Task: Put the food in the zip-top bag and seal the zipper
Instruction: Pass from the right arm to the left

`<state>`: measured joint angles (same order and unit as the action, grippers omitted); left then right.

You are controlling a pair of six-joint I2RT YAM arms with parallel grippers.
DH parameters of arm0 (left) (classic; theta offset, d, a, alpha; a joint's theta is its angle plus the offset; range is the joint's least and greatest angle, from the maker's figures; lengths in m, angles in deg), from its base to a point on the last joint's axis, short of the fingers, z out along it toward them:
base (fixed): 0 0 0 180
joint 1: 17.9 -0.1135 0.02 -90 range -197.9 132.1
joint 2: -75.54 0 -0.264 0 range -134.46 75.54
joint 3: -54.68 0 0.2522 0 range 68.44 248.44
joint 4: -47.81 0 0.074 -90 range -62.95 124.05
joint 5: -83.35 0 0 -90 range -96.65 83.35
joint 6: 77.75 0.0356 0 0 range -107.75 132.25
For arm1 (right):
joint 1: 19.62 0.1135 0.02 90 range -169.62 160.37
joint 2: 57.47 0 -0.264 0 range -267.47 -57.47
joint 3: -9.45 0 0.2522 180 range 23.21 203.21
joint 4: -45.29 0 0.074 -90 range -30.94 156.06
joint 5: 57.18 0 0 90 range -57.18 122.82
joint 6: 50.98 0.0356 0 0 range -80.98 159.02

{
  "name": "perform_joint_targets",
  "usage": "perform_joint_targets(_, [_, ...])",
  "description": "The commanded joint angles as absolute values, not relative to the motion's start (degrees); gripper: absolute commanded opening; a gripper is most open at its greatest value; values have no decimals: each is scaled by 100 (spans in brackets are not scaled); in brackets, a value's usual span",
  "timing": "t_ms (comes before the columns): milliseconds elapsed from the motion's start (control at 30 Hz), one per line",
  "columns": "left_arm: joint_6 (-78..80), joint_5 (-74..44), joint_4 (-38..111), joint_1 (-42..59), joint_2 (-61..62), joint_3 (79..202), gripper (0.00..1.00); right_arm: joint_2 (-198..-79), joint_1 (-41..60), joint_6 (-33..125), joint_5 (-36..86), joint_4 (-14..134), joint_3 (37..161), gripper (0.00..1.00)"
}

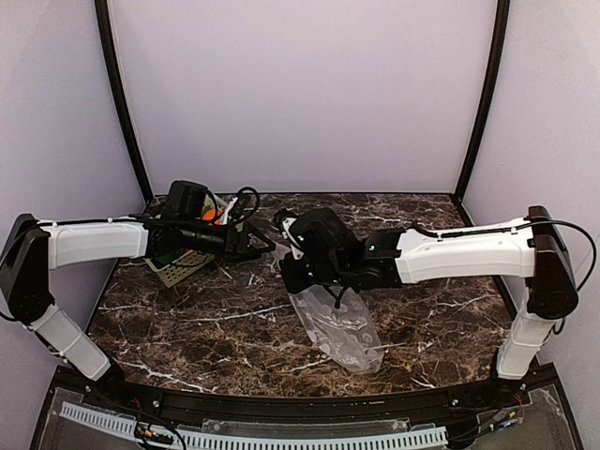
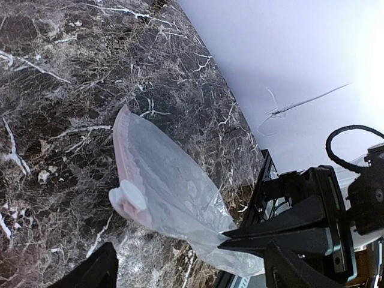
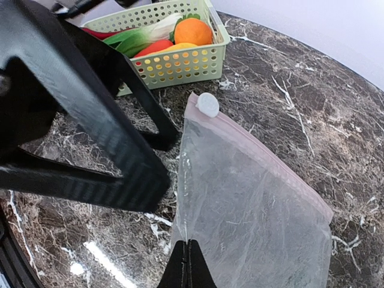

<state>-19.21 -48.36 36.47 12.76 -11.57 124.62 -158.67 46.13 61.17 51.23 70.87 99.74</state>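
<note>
The zip-top bag (image 1: 339,328) lies mid-worktop, reaching toward the near edge. From above it is only a clear sheet. The right wrist view shows the pinkish zipper (image 3: 264,159) and its white slider (image 3: 208,105). In that view the right gripper (image 3: 188,264) is pinched closed on the bag's side edge. The left gripper (image 1: 261,246) is spread wide and empty, just beyond the bag. Toward the far left corner, the basket (image 3: 180,66) holds the bok choy (image 3: 147,33), orange fruit (image 3: 193,31) and a red piece (image 3: 155,48).
</note>
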Motion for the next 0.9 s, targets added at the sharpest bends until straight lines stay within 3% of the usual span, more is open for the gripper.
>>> perform_joint_targets(0, [-2010,-5066,3750,1291,-1269,12423,76,-16045,4860,6161,5426,6726,10326,0])
perform_joint_targets(667, [-1827,-4766,3435,1225,-1204,12513,16,-16413,5031,6289,5555,6839,10603,0])
perform_joint_targets(867, [-1658,-4802,3486,1225,-995,12487,1,-15849,5026,6060,5468,6142,9909,44])
